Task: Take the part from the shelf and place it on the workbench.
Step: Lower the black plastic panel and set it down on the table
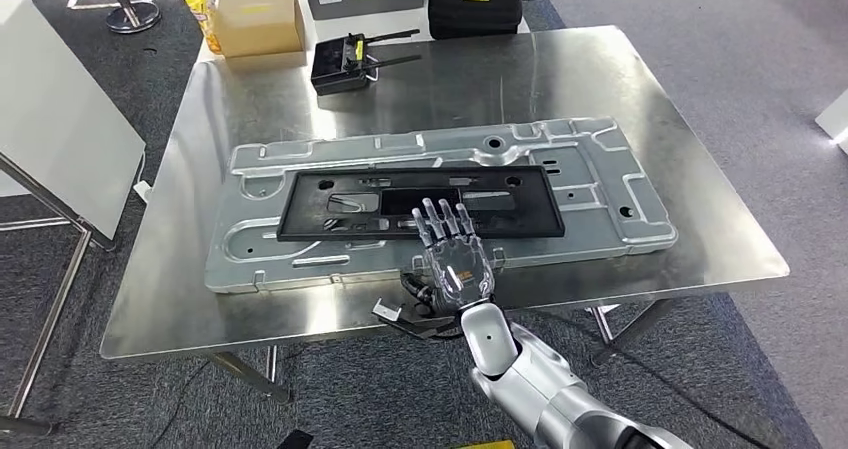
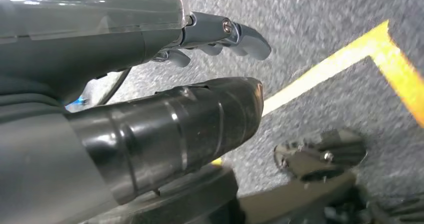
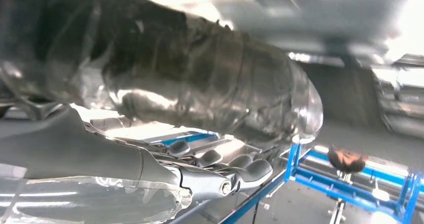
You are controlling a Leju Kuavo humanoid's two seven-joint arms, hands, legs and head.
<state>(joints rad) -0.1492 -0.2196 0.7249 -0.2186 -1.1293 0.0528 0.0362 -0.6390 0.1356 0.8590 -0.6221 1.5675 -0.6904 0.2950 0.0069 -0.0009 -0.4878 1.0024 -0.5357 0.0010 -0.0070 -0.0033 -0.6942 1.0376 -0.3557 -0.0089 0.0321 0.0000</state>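
Lying under right hand [image 1: 455,259]: part [image 1: 420,203]

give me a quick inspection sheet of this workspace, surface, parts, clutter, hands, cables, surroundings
surface: steel workbench, shiny, bare at its near edge.
job's things: black frame part lies flat on a large grey stamped metal panel across the bench.
clutter: black box with antennas, cardboard box, yellow bottle, black case at or past the far edge.
hands: right hand over the near edge of the black part, fingers spread, holding nothing; left hand hangs over the floor, holding nothing.
cables: dark wiring at the right wrist.
surroundings: grey carpet, yellow floor line, white board on the left.
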